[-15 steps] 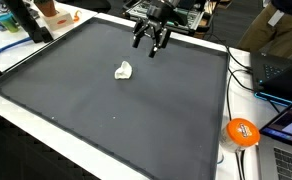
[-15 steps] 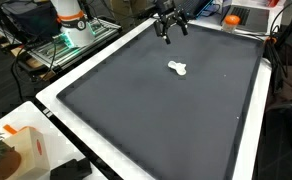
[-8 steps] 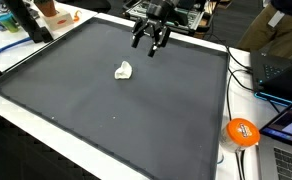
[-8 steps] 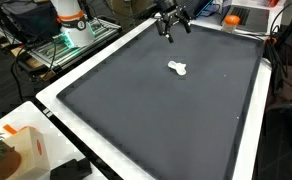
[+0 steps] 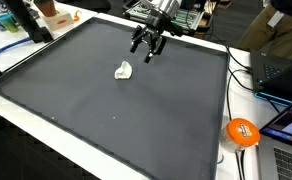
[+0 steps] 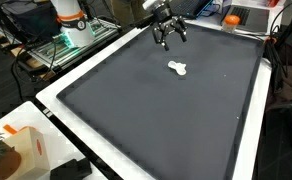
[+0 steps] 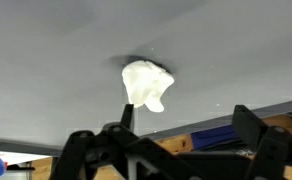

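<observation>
White lump [image 5: 123,70] lies on dark mat [image 5: 106,115]. I see my gripper [image 5: 146,54] wide open, near lump, not touching it.

Small white crumpled lump [image 5: 123,70], soft-looking like wadded paper or cloth, irregular in outline with a rounded lobe at one end, lying loose and flat on the dark grey mat [image 5: 136,120], in its far half, casting a slight shadow
</observation>
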Robot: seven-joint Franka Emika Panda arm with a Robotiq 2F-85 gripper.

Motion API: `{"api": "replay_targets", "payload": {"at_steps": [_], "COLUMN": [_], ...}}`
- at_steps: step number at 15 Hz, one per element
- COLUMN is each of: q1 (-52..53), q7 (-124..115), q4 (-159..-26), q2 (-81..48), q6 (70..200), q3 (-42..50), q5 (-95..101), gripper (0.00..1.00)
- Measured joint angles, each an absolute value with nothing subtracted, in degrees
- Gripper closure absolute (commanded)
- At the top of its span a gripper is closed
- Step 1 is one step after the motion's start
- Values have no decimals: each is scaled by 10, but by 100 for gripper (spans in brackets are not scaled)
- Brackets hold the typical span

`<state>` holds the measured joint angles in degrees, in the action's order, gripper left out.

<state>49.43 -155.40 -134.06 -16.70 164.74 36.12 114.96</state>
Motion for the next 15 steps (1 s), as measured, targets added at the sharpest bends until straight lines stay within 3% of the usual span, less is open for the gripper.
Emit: {"api": "replay_targets", "payload": {"at_steps": [12, 15], "q1": [513, 422], "q7": [-1553, -1545], "q4": [-1341, -1346], "q2": [-219, -205], "q6": [1547, 1467], "q3": [357, 240], "q5": [1149, 1149], "gripper": [0, 0]}}
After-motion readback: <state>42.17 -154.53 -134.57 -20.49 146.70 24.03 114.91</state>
